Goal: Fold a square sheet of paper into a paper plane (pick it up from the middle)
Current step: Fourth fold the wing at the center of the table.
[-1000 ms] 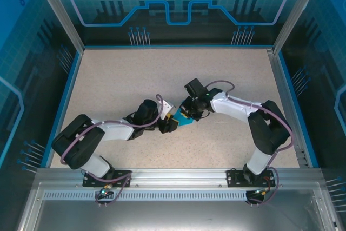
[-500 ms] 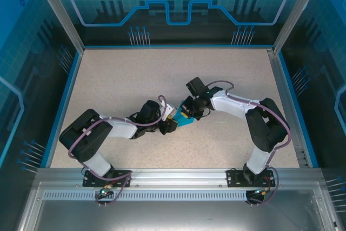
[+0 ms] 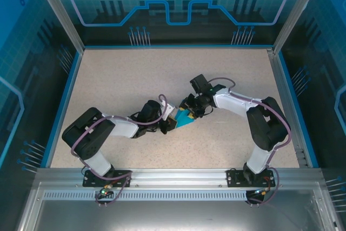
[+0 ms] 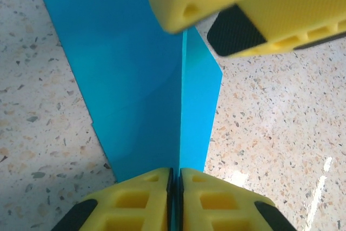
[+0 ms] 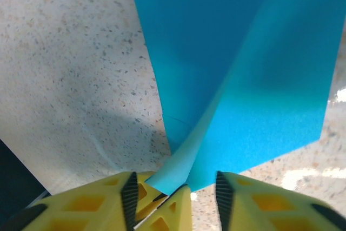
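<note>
Two grippers meet over a folded blue paper [image 3: 185,117] near the middle of the table [image 3: 119,79].

The left gripper [image 4: 175,176] pinches the paper's raised crease, its yellow fingers pressed together on the fold. The right gripper [image 5: 175,179] has its jaws apart, one on either side of the paper's other end, with gaps showing. The flaps spread to both sides of the crease over the speckled tabletop.

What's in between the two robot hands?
The folded blue paper. The left gripper pinches its crease, and the paper reaches up to the right gripper, as the left wrist view shows.
</note>
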You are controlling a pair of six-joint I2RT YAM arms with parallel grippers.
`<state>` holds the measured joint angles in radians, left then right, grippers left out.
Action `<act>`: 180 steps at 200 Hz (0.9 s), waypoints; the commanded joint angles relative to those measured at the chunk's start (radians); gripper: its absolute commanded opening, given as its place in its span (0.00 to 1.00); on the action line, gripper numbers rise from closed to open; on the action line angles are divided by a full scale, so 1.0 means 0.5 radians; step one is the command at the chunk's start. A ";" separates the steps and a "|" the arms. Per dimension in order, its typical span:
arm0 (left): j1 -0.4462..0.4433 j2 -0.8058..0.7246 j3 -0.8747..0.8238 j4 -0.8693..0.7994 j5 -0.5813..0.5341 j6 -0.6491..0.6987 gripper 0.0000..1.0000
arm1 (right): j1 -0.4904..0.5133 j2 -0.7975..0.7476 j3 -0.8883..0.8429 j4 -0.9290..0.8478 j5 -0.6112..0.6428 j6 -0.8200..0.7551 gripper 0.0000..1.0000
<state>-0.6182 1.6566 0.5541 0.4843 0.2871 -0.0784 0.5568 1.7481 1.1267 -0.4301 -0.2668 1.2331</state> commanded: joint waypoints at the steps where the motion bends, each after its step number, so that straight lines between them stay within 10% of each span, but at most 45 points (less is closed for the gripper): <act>1: -0.009 0.014 0.034 0.084 0.073 -0.178 0.13 | -0.059 -0.134 -0.057 0.125 -0.094 -0.315 0.50; 180: -0.008 0.115 0.077 0.110 0.157 -1.064 0.07 | -0.136 -0.053 -0.331 0.441 -0.243 -0.881 0.52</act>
<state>-0.6182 1.6878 0.5808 0.5079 0.3328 -0.5468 0.4946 1.6962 0.9478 -0.2169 -0.3611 0.8112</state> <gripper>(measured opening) 0.076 0.523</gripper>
